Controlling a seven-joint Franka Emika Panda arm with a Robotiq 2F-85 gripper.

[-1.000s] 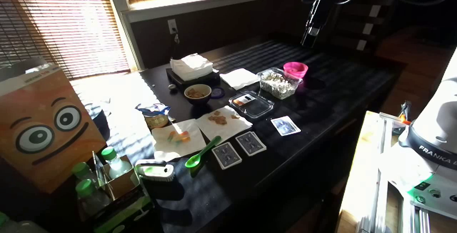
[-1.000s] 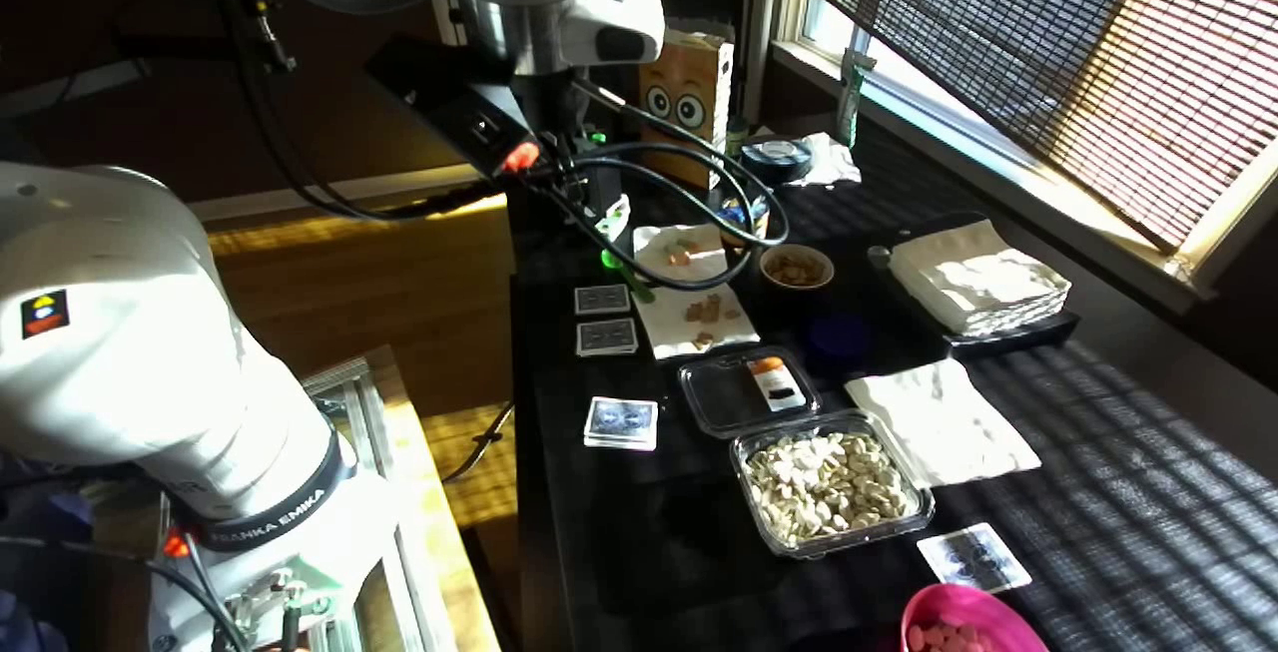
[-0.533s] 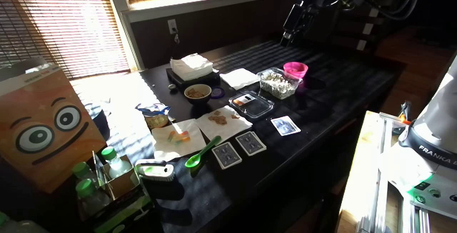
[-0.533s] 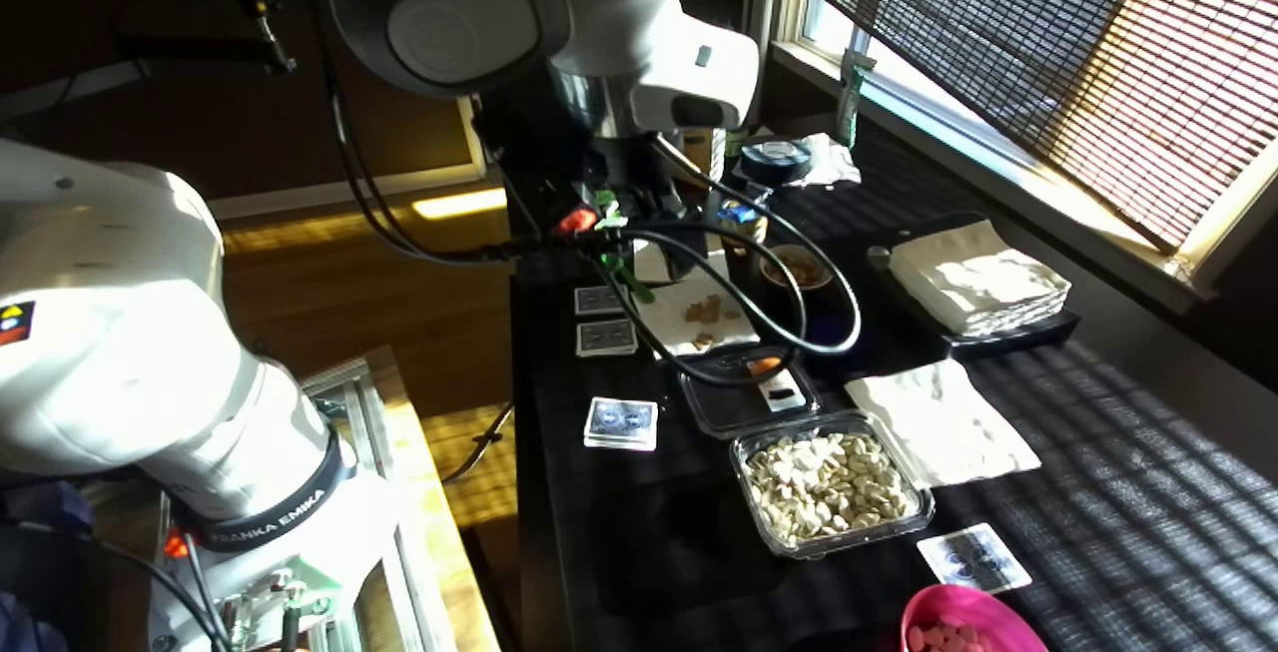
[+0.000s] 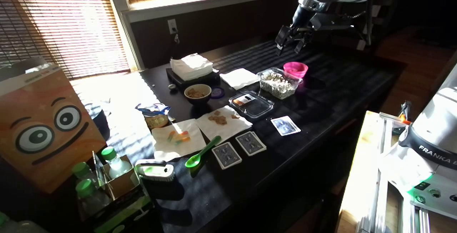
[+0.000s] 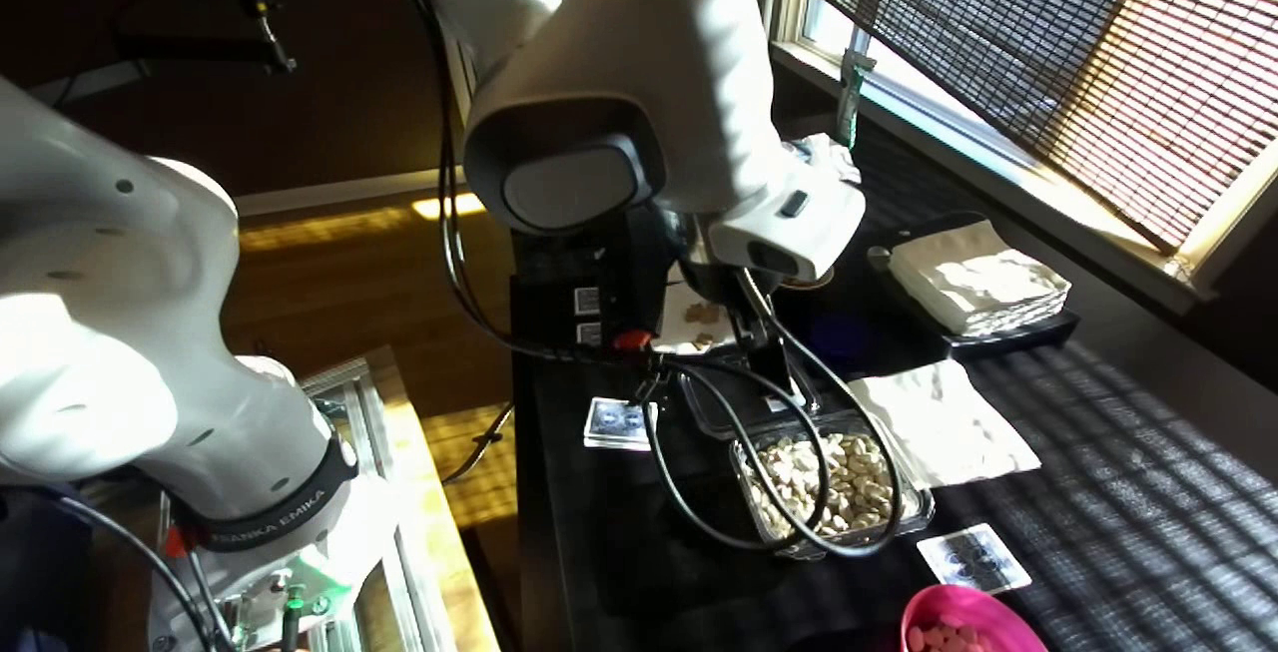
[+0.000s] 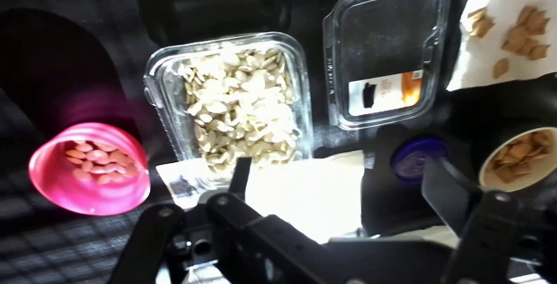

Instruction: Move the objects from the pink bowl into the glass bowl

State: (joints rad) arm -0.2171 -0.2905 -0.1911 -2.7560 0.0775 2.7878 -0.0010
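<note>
Black two-fingered gripper [image 5: 288, 50] swings nearer, holding nothing

In the last second the big white robot arm [image 6: 689, 73] has swung closer to the small, round, bright pink plastic bowl [image 7: 93, 201]. In the wrist view the gripper's two fingers [image 7: 441, 192] are spread wide, with nothing pinched between them. The pink bowl has not moved. Little pink pieces [image 7: 98, 158] lie inside it. It sits near the clear, squarish glass bowl [image 7: 305, 105], not touching it. Pale seeds [image 7: 243, 101] fill that one, and no pink piece shows there. So this looks like reaching, with no carrying done yet. The gripper probably must go sideways, then down.
</note>
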